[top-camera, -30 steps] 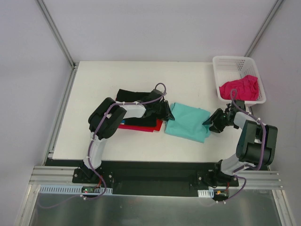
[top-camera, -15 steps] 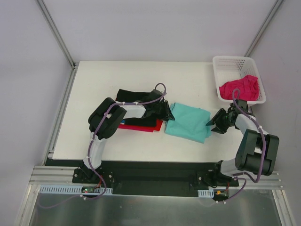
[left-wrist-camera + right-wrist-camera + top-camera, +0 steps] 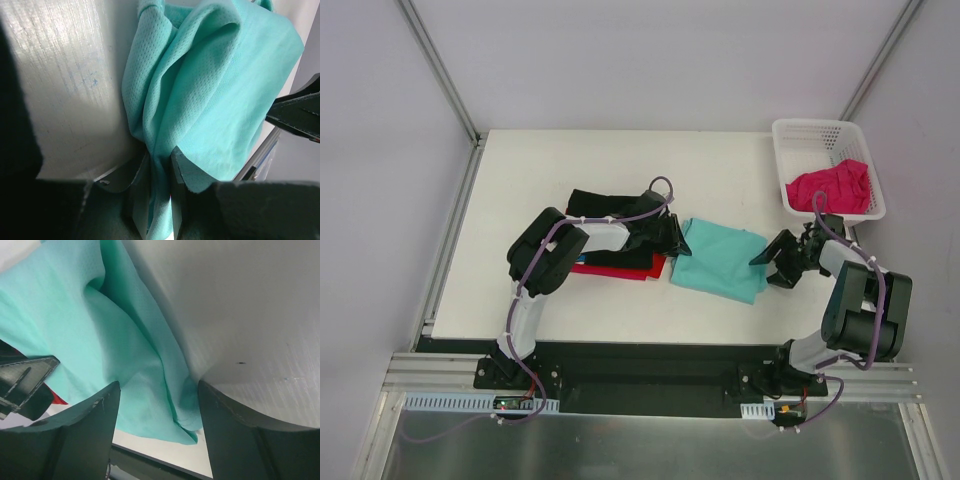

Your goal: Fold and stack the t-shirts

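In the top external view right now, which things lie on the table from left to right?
black t-shirt over the red t-shirt → left gripper → teal-green t-shirt → right gripper → white basket holding the magenta-pink t-shirt

1. The red cloth t-shirt (image 3: 620,268) shows only as a thin strip; the black cloth t-shirt (image 3: 605,205) and the left arm cover the rest.
2. The magenta-pink cloth t-shirt (image 3: 832,187) lies crumpled in the white plastic lattice basket (image 3: 798,135); its shape is unreadable.
3. The teal-green mesh t-shirt (image 3: 210,100) is cut off by both wrist views' edges.
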Robot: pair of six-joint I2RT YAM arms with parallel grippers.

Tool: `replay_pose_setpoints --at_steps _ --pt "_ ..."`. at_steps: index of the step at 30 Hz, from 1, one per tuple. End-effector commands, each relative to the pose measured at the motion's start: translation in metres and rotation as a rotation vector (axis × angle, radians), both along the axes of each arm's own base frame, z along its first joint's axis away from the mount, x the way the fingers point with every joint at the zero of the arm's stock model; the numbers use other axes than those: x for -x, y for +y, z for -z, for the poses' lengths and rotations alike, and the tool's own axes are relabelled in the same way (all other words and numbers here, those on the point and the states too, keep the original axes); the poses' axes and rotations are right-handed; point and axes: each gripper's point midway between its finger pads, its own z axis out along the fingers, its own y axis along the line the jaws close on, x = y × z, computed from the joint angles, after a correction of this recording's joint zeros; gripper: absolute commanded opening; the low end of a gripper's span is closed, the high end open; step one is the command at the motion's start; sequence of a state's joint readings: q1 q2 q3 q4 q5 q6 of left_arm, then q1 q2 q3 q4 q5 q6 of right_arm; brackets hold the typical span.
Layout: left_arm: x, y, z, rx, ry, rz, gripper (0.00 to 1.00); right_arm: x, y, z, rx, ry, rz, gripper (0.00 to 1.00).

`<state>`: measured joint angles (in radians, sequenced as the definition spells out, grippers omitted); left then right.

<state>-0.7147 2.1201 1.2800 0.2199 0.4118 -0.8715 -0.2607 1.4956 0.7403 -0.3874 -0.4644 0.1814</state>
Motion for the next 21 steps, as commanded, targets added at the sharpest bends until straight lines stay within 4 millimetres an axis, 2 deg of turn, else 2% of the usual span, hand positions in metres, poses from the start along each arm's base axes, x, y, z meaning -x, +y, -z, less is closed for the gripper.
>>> replay_pose_setpoints --at_steps 1,9,21 --pt "0.019 0.018 0.019 -0.096 0.047 0.018 0.19 -0.011 0.009 -0.003 -0.086 -0.033 0.008 0.67" --pt "0.02 0.017 0.022 -0.101 0.055 0.019 0.18 -0.015 0.017 -0.008 -0.145 -0.058 -0.008 0.69" --pt "0.02 0.018 0.022 -0.103 0.053 0.02 0.19 -0.015 0.03 0.002 -0.192 -0.05 -0.012 0.65"
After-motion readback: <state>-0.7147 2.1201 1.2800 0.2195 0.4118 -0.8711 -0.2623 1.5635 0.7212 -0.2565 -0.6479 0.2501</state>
